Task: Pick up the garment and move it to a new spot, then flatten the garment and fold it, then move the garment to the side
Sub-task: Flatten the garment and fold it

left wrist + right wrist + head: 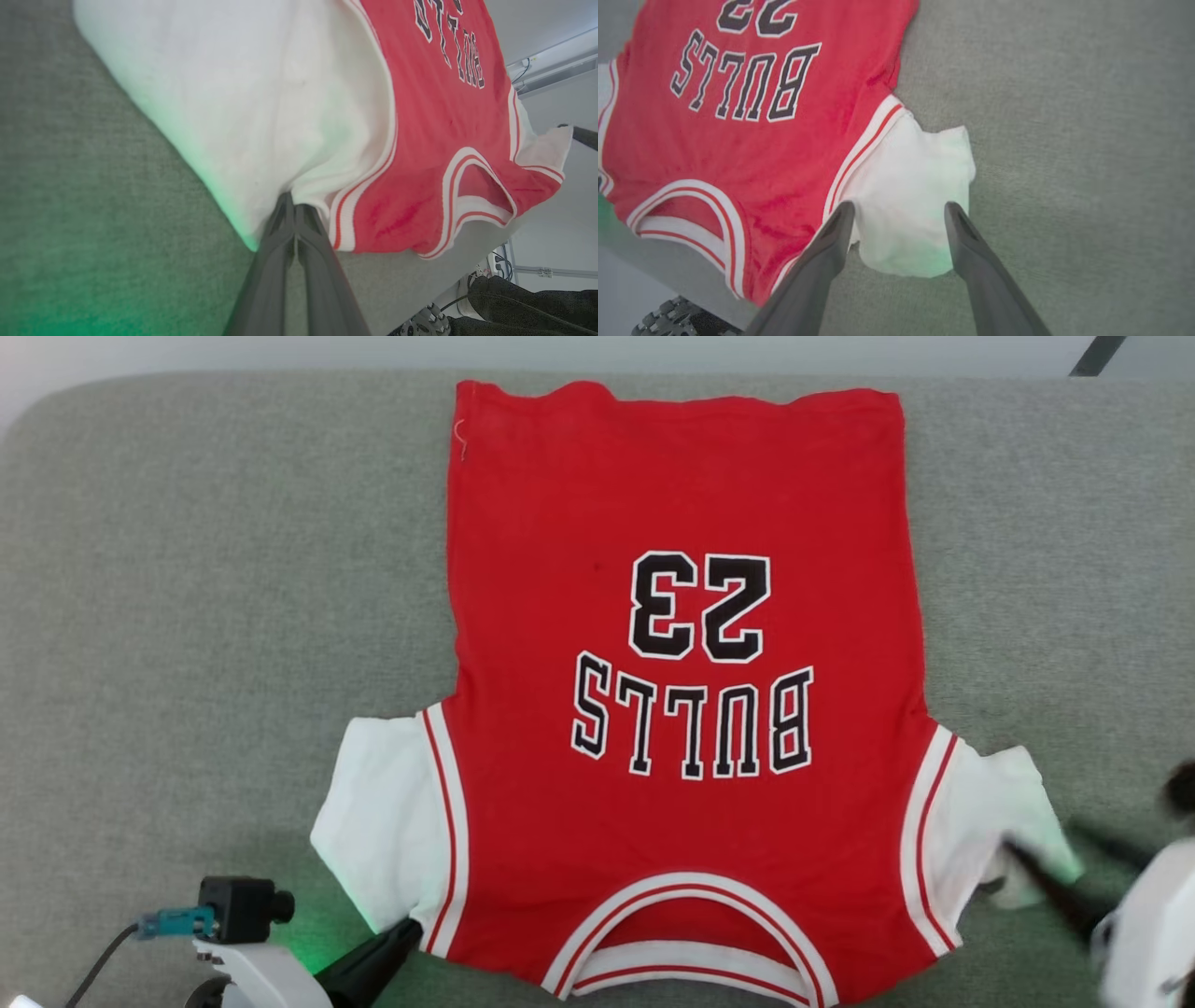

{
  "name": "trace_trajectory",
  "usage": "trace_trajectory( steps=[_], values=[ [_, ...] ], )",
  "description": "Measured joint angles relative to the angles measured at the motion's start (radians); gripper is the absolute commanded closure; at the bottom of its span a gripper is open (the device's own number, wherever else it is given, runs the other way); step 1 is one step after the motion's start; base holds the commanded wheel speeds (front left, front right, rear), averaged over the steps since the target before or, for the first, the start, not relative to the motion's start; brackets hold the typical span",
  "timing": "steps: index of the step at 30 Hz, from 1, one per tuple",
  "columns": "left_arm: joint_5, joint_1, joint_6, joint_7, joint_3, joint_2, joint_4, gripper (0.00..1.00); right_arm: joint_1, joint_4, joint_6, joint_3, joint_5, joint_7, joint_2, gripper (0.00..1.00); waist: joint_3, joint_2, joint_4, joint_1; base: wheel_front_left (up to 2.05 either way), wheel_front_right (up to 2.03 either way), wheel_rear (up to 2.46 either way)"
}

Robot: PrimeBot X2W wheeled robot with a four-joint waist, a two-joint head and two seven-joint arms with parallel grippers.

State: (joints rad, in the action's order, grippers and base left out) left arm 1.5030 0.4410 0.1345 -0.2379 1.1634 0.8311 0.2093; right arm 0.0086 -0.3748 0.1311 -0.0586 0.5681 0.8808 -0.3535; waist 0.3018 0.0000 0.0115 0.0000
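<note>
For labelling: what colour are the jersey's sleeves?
White sleeves, clearest in the left wrist view.

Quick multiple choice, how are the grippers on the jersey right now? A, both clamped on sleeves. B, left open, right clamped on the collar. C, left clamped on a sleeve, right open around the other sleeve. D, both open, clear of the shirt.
C: the left gripper is pinched shut on one white sleeve of the garment, while the right gripper has its fingers apart astride the other.

Both low: left arm (pixel 266 980), jaws pinched together; right arm (pixel 1153 924), jaws spread wide
</note>
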Motion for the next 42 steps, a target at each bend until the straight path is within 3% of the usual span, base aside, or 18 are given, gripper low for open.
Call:
trace_trajectory(
  steps=[4, 8, 17, 24, 34, 41, 42],
  values=[
    [-0.018, 0.019, -0.002, 0.000, 0.005, -0.005, -0.021, 1.00, -0.130, -0.080, 0.000, -0.075, 0.019, 0.107, 0.001, 0.00, 0.013, 0.0000, 0.020, -0.0001, 0.00, 0.00, 0.00],
    [-0.034, 0.056, -0.002, 0.004, 0.006, -0.012, -0.049, 1.00, -0.355, -0.028, 0.000, -0.099, -0.012, 0.160, 0.000, 0.00, 0.043, 0.0000, 0.041, 0.0000, 0.00, 0.00, 0.00],
    [-0.074, 0.142, -0.001, 0.003, 0.020, -0.040, -0.094, 1.00, -0.824, 0.345, 0.000, -0.057, -0.237, 0.234, 0.012, 0.00, 0.134, 0.0000, 0.116, 0.0000, 0.00, 0.00, 0.00],
    [-0.092, 0.222, 0.003, 0.000, 0.050, -0.062, -0.135, 1.00, -1.107, 0.636, 0.000, -0.118, -0.423, 0.282, 0.014, 0.00, 0.222, 0.0000, 0.189, 0.0000, 0.00, 0.00, 0.00],
    [-0.078, 0.280, 0.008, -0.012, 0.074, -0.080, -0.189, 1.00, -1.215, 0.821, 0.000, -0.211, -0.587, 0.301, 0.054, 0.00, 0.322, 0.0000, 0.276, 0.0000, 0.00, 0.00, 0.00],
    [-0.075, 0.301, 0.014, -0.021, 0.085, -0.087, -0.205, 1.00, -1.278, 0.861, -0.001, -0.220, -0.648, 0.319, 0.051, 0.00, 0.373, 0.0000, 0.310, -0.0001, 0.00, 0.00, 0.00],
    [-0.073, 0.302, 0.014, -0.022, 0.086, -0.086, -0.206, 1.00, -1.280, 0.861, -0.001, -0.221, -0.649, 0.322, 0.052, 0.05, 0.377, 0.0000, 0.312, 0.0000, 0.00, 0.00, 0.00]
  ],
)
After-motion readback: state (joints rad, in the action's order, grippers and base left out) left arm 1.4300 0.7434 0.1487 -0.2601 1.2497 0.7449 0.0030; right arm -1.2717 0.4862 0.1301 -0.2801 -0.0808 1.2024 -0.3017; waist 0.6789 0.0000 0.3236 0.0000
